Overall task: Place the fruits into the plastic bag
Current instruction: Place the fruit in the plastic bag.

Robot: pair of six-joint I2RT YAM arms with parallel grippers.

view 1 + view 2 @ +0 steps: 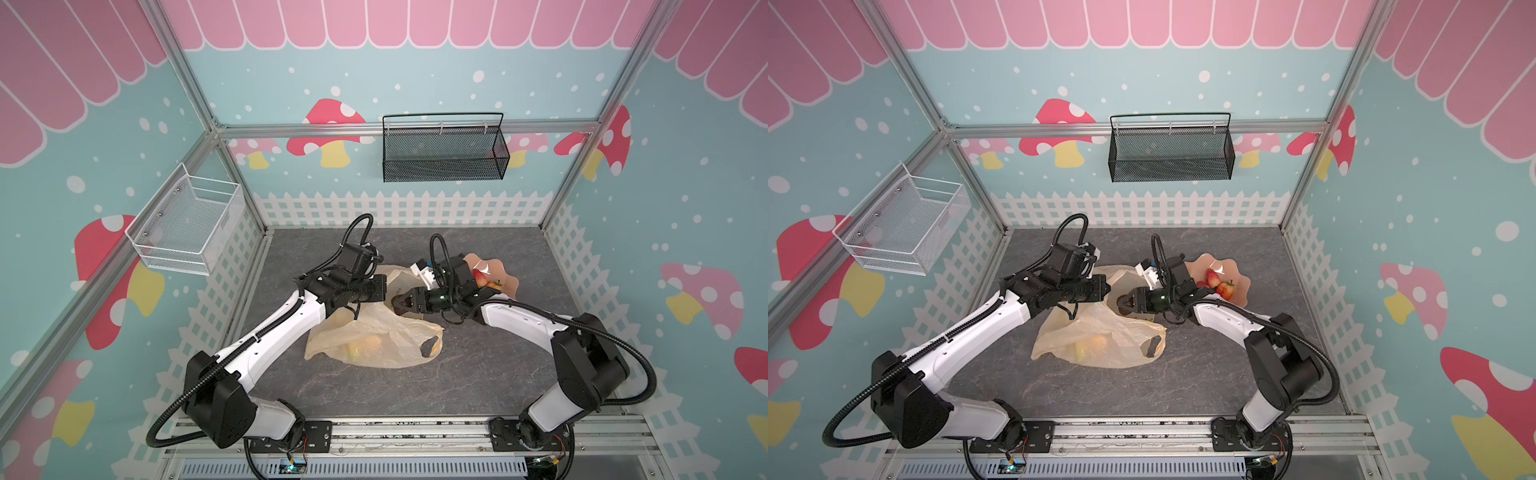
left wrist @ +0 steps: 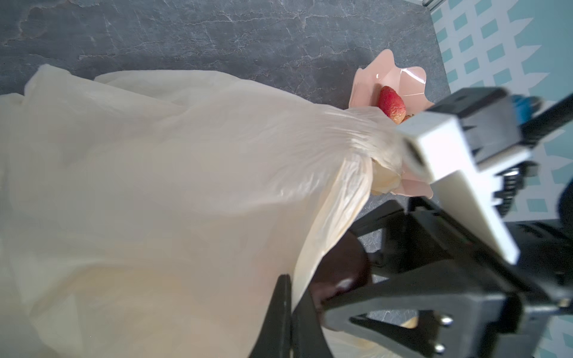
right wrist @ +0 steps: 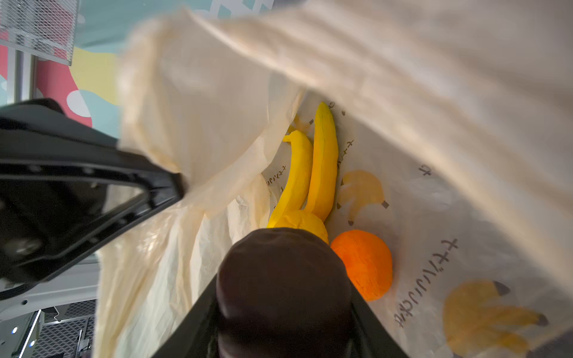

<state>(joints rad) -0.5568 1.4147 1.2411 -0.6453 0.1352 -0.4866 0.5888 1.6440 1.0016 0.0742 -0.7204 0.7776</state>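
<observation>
The cream plastic bag (image 1: 374,336) lies mid-table, mouth toward the back. My left gripper (image 2: 293,297) is shut on the bag's upper edge and holds it lifted. My right gripper (image 3: 283,310) is shut on the dark purple fruit (image 3: 282,288) at the bag's mouth, seen in a top view too (image 1: 1124,301). Inside the bag lie two bananas (image 3: 324,161), a lumpy yellow fruit (image 3: 307,221) and an orange tangerine (image 3: 362,263). Red fruits (image 1: 1219,282) remain in the pink bowl (image 1: 1237,274) behind my right wrist.
A black mesh basket (image 1: 442,151) hangs on the back wall and a white wire basket (image 1: 189,224) on the left wall. White fence walls enclose the grey table (image 1: 478,374). The two arms nearly meet over the bag's mouth.
</observation>
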